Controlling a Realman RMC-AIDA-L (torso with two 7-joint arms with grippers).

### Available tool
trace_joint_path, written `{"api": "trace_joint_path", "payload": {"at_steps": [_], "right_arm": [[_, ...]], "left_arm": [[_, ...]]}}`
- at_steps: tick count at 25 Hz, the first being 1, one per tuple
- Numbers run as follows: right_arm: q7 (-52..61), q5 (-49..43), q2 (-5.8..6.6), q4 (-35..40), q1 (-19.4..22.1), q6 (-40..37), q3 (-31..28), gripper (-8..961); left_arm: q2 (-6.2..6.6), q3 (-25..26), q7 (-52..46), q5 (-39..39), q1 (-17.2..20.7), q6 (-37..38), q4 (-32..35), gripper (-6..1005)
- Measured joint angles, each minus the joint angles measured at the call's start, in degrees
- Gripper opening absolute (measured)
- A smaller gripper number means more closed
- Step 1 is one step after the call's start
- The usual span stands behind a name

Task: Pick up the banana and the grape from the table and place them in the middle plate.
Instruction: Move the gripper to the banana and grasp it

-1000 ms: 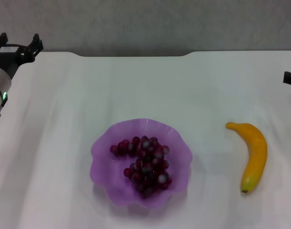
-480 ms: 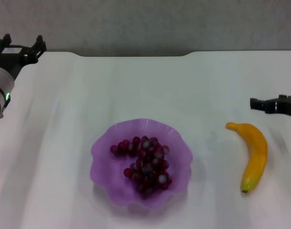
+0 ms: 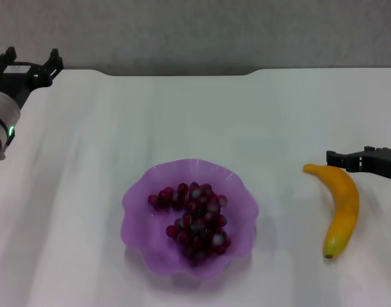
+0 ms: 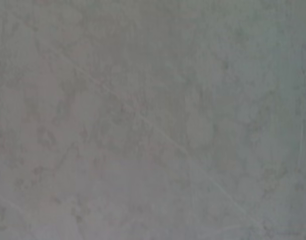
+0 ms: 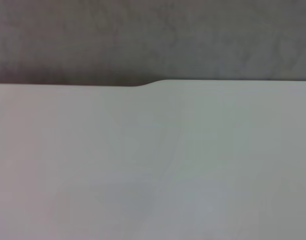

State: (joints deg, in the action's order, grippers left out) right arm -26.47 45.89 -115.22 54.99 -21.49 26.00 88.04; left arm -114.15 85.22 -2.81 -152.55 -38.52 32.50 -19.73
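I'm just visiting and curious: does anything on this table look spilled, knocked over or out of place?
Nothing stands out. The grape bunch sits inside the middle plate, none spilled. The banana lies whole on the table, with the right gripper by its top end.

A plain white tabletop (image 3: pixel 182 115) fills most of the frame. The purple plate (image 3: pixel 137 211) rests lower centre; the banana (image 3: pixel 344 211) lies at the lower right.

A flat grey mottled surface (image 4: pixel 153 120) fills the whole left wrist view, marked with faint blotches and a few thin pale lines (one runs on a slant across the middle). Whether it is wall or floor cannot be told.
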Motion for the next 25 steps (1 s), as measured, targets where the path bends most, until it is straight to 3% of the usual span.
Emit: {"api": "trace_joint_path", "payload": {"at_steps": [25], "right_arm": [[0.3, 3.0, -0.14, -5.7, 0.9, -3.7, 6.7, 885]], "left_arm": [[-0.12, -0.3, 0.1, -0.1, 0.3, -0.2, 0.0, 889]]}}
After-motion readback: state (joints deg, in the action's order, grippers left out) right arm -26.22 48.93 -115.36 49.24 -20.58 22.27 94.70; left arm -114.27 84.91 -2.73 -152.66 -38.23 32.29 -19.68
